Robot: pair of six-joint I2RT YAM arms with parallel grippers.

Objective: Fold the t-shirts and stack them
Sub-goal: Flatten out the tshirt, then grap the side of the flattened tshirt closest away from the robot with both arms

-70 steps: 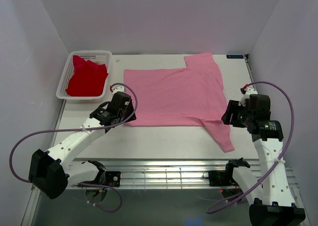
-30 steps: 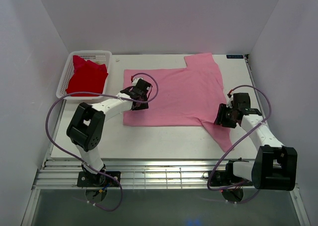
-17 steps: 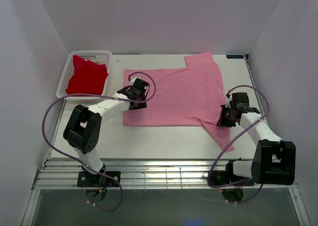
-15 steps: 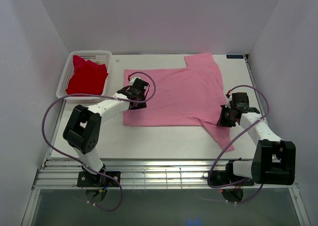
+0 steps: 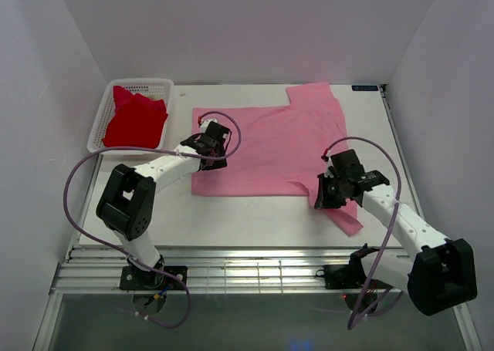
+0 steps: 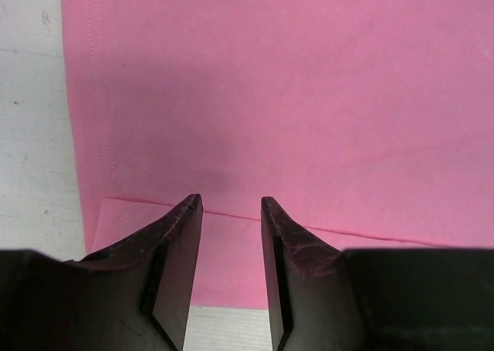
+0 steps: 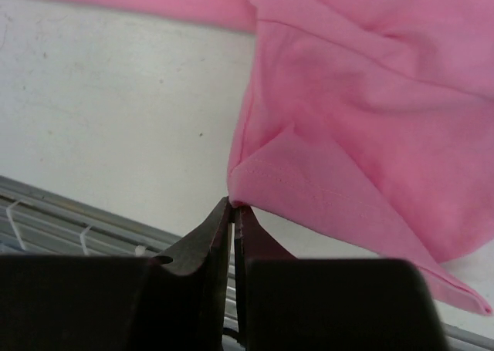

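**Right gripper point(image 7: 233, 209) now shut on the pink sleeve**

The right gripper has its jaws pressed together, and they pinch the near edge of the sleeve point(image 7: 340, 158) of the pink t-shirt point(image 5: 270, 146). A second ago these jaws stood apart at the outer side of the sleeve. Since then they have closed and the gripper has moved toward the middle of the table point(image 5: 247, 216). In the right wrist view the cloth makes a small raised fold just where the tips meet, so the grip seems to be real. The meaning for the task is probably that folding the sleeve inward over the body of the shirt can now begin; no fold is finished yet.

The pink t-shirt lies spread flat in the centre of the table, with the near sleeve pointing to the front edge on the right. The red t-shirt point(image 5: 135, 121) is in a heap inside the white basket point(image 5: 143, 82) at the far left, not folded.

The right arm reaches forward and bends to the left, its wrist low over the sleeve. The left arm stretches across to the left hem of the shirt. The left gripper point(image 6: 230, 206) has its jaws partly spread over the pink cloth and holds nothing; it has hardly moved in the last second.
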